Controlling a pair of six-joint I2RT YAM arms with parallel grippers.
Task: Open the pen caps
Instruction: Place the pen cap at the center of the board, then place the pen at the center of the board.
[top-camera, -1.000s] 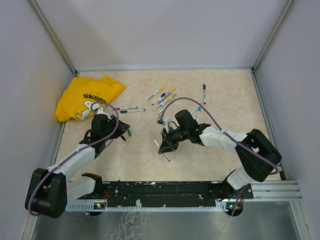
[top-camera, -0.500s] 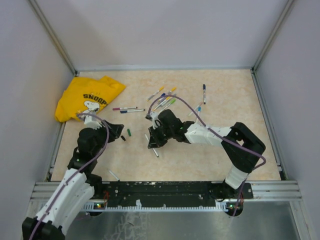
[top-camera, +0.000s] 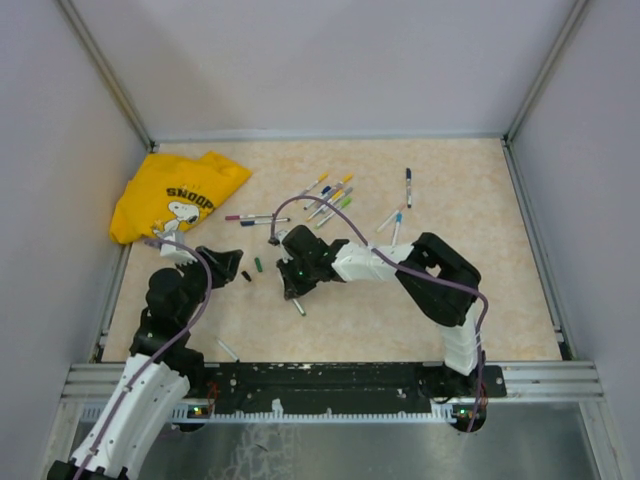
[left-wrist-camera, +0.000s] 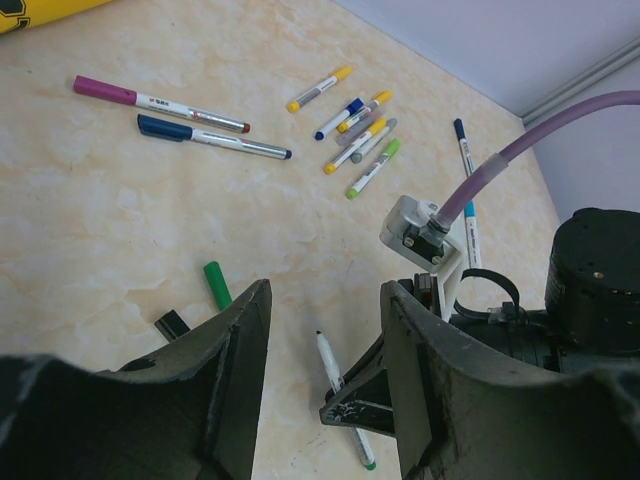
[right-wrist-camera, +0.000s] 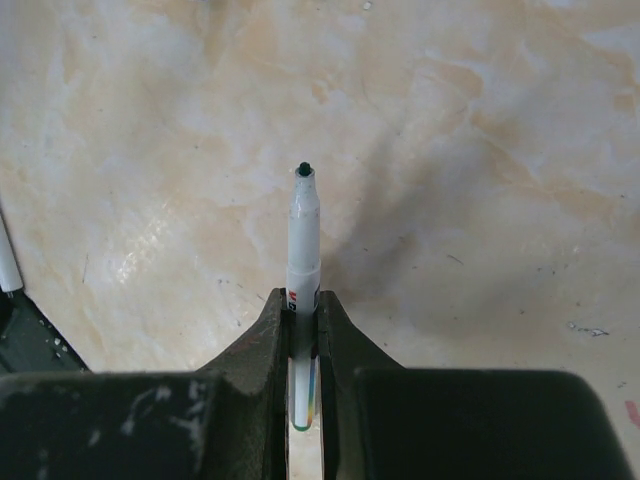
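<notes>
Seemingly two uncappings are done. Over the table, the right claw pinches a bare pen, its length in line with the claw and its nib toward 12 o'clock in the wrist view. The left claw gapes empty, with a loose green cap at its 9 o'clock. Next, probably: park it and fetch the magenta-capped pen.

Beige marbled tabletop, yellow shirt far left, scattered pens, loose green cap, black cap.

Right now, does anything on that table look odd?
A crumpled yellow shirt lies in the far left corner, unrelated to the pens. A green cap and a black cap lie loose near the left end effector.
</notes>
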